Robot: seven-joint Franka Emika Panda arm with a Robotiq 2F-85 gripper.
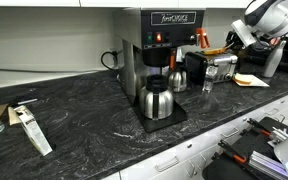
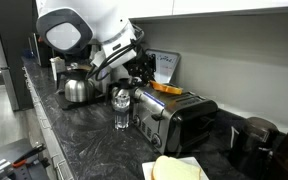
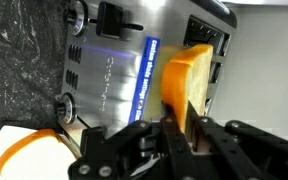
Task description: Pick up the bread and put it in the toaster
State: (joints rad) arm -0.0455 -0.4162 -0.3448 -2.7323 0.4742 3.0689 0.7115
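My gripper [image 3: 181, 118] is shut on the bread [image 3: 184, 75], a tan-orange slice held on edge between the fingers. The bread hangs just over the toaster [image 3: 114, 60], near its top slots. In an exterior view the bread [image 2: 167, 88] sits right above the chrome toaster [image 2: 179, 118], with the gripper [image 2: 147, 78] at its end. In the other exterior view the gripper [image 1: 227, 48], bread [image 1: 217, 50] and toaster [image 1: 222, 68] are small at the right, past the coffee machine.
A tall coffee machine [image 1: 156, 40] with a steel carafe [image 1: 157, 100] stands mid-counter. A glass [image 2: 122, 108] and a carafe [image 2: 77, 88] stand next to the toaster. A white plate [image 2: 194, 160] with another slice [image 3: 29, 148] lies in front of it. The wall is close behind.
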